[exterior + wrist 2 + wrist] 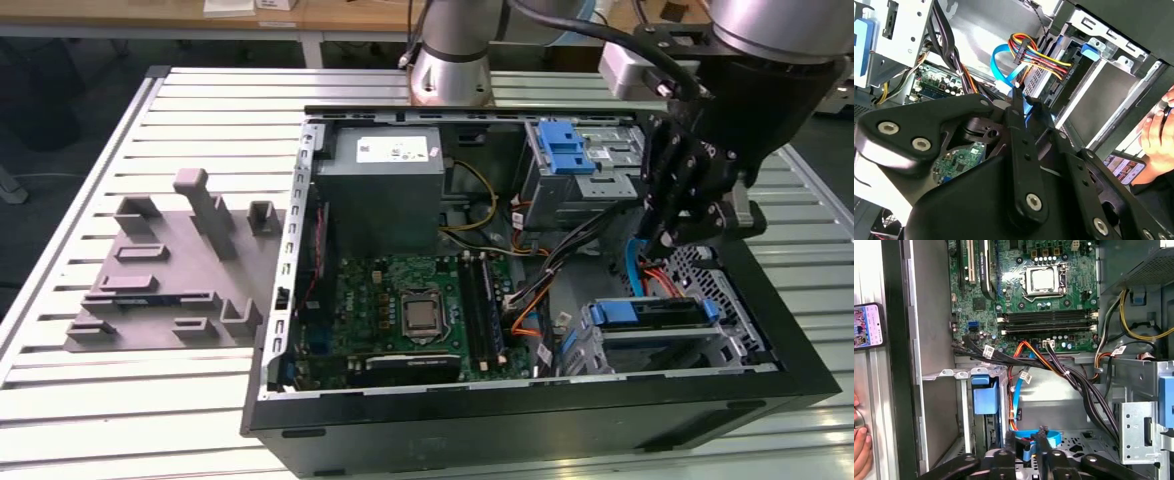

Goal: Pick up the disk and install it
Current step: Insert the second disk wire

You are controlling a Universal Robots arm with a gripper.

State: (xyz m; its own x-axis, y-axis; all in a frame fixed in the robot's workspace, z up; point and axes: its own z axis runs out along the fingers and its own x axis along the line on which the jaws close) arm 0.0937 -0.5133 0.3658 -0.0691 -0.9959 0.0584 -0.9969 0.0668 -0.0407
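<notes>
The disk (654, 313) lies in the lower drive cage at the case's front corner, on the exterior view's right, with blue plastic at both ends. In the second wrist view a bundle of coloured wires (1036, 57) runs to its end. My gripper (671, 238) hangs just above and behind that cage, inside the open case. Its black fingertips (1042, 436) stand close together on a blue flat cable (1050, 436), which loops around and between them. In the second wrist view the gripper (1026, 102) is closing around the same blue cable (1004, 65).
The open computer case (534, 410) lies on a slatted table with the motherboard (400, 310), a grey power-supply box (387, 165) and an upper cage with a blue latch (571, 150). A grey fixture (174, 270) stands to the exterior view's left. A hand (1156, 132) and a phone (866, 325) are beside the case.
</notes>
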